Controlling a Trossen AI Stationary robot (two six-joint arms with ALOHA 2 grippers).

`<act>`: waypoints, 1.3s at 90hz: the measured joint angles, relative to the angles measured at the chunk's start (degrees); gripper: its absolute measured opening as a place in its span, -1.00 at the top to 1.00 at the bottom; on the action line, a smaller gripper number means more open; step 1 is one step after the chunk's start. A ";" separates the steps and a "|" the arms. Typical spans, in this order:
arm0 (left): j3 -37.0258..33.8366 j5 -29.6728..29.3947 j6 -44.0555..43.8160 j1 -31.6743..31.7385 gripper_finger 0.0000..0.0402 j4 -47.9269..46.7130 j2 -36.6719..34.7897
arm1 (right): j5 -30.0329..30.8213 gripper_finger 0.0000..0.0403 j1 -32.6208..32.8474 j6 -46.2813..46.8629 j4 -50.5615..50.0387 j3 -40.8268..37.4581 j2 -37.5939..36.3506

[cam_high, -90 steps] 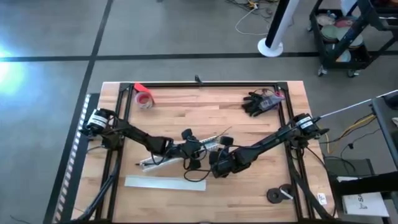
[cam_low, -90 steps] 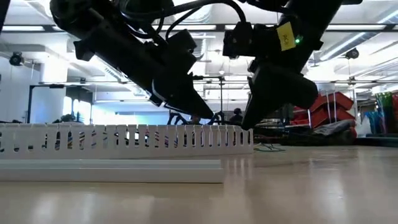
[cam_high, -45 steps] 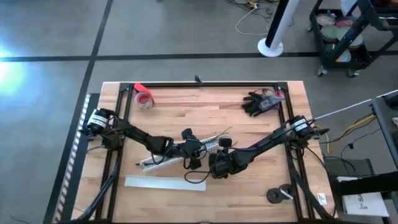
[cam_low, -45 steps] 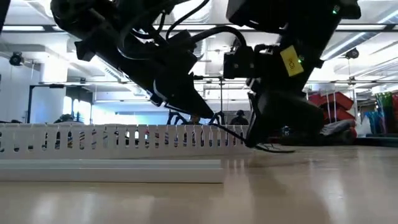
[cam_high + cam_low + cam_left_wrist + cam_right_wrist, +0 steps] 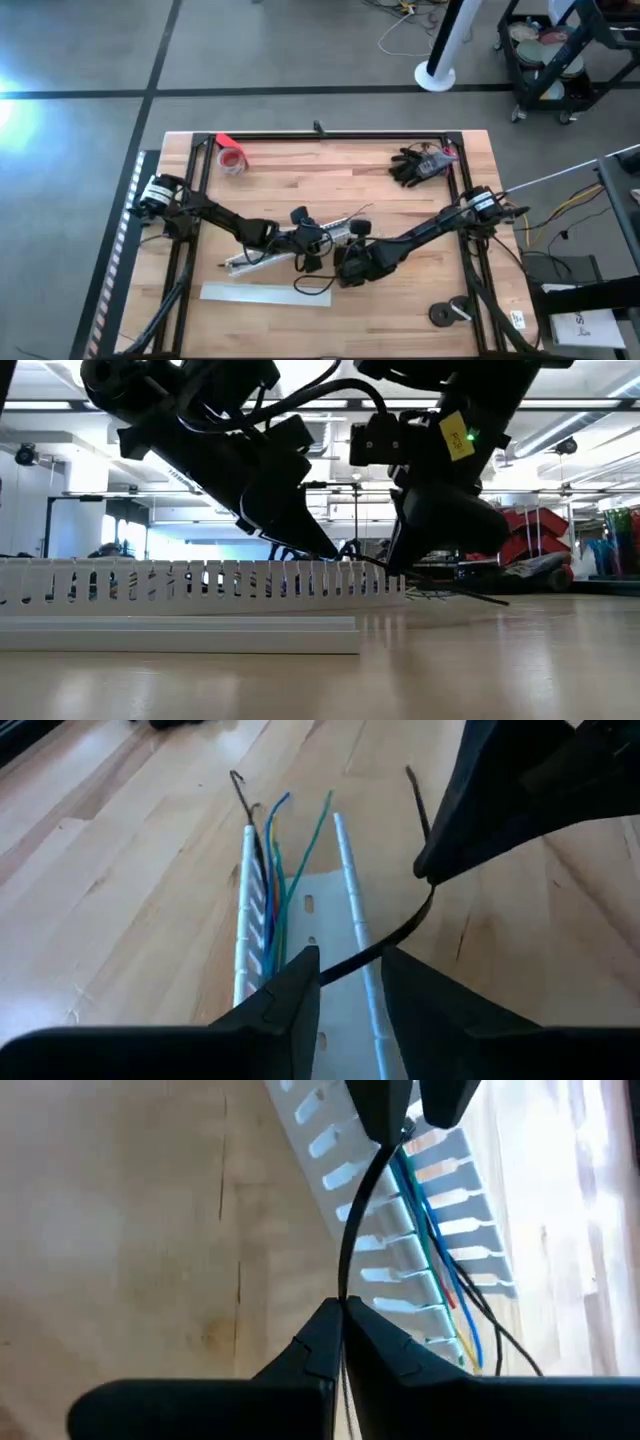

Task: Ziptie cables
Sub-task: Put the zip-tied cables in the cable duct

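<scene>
Left gripper [image 5: 345,982]: its two fingers [image 5: 285,1005] are sitting narrow, with one end of a black zip tie [image 5: 395,935] not yet pinched between them just over the slotted white channel [image 5: 345,895].
Right gripper [image 5: 343,1320]: its two fingers [image 5: 320,1342] are pressing closed partway along the same zip tie [image 5: 360,1210], just beside the left fingers, the tie bowing between the two grippers.
Cables [image 5: 275,870]: one bundle is lying lengthwise inside the channel, directly ahead of the left fingers; blue, green and dark strands are showing, with an orange or red one among them, so about four, though an exact count is hard to make. Their loose ends are fanning out past the channel's far end onto the counter [image 5: 300,185].
Channel: one is lying under both grippers in the high view [image 5: 262,256]; in the low view its comb of slots [image 5: 200,580] is standing upright below the fingers.
White strip [image 5: 265,293]: one is lying flat, near the right gripper [image 5: 343,270] and apart from the channel.
Elsewhere on the counter: one red tape roll [image 5: 232,158], one dark glove-like heap [image 5: 415,165] and two round black pieces [image 5: 450,312] are lying well apart from both pairs of fingers.
</scene>
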 joint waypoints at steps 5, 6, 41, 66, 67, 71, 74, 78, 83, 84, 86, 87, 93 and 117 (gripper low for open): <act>0.00 -0.19 -0.02 0.00 0.51 0.04 0.00 | 0.00 1.00 0.00 -0.12 -0.90 0.00 0.00; 0.00 -0.19 -0.02 0.00 0.51 0.05 0.00 | 0.00 1.00 0.00 -0.13 -1.09 0.00 0.00; -0.04 -0.32 -1.09 0.37 0.51 -0.08 0.00 | 0.69 1.00 0.00 -1.33 -2.35 0.00 0.28; -0.07 -0.32 -1.29 0.37 0.51 -1.09 0.00 | 3.20 1.00 -0.02 -2.31 -7.55 0.90 0.28; -0.07 -0.32 -1.29 0.37 0.51 -1.08 0.00 | 3.18 1.00 -0.02 -2.47 -7.58 0.90 0.28; -0.07 -0.33 -1.29 0.37 0.51 -1.05 0.00 | 3.15 1.00 -0.02 -3.30 -7.62 0.91 0.28; -0.07 -0.34 -1.29 0.39 0.51 -1.01 0.00 | 3.15 1.00 -0.02 -3.77 -7.66 1.01 0.28; -0.07 -0.34 -1.42 0.43 0.51 -0.96 0.00 | 3.14 1.00 -0.02 -4.52 -7.54 1.19 0.28; -0.09 -0.34 -1.78 0.54 0.51 -0.88 0.00 | 3.08 1.00 -0.02 -5.19 -7.50 1.35 0.28; -0.09 -0.34 -1.88 0.56 0.51 -0.87 0.00 | 3.04 1.00 -0.02 -5.36 -7.49 1.38 0.28; -0.09 -0.34 -2.12 0.63 0.51 -0.84 0.00 | 3.03 1.00 -0.02 -5.69 -7.41 1.43 0.28; -0.09 -0.34 -2.20 0.66 0.51 -0.83 0.00 | 3.00 1.00 -0.02 -5.90 -7.37 1.47 0.28; -0.09 -0.38 -2.58 0.90 0.51 -0.81 0.00 | 2.89 1.00 -0.02 -6.99 -7.02 1.61 0.28; -0.11 -0.45 -3.23 1.55 0.51 -0.61 0.00 | 0.99 1.00 0.00 -10.63 -4.31 1.62 0.28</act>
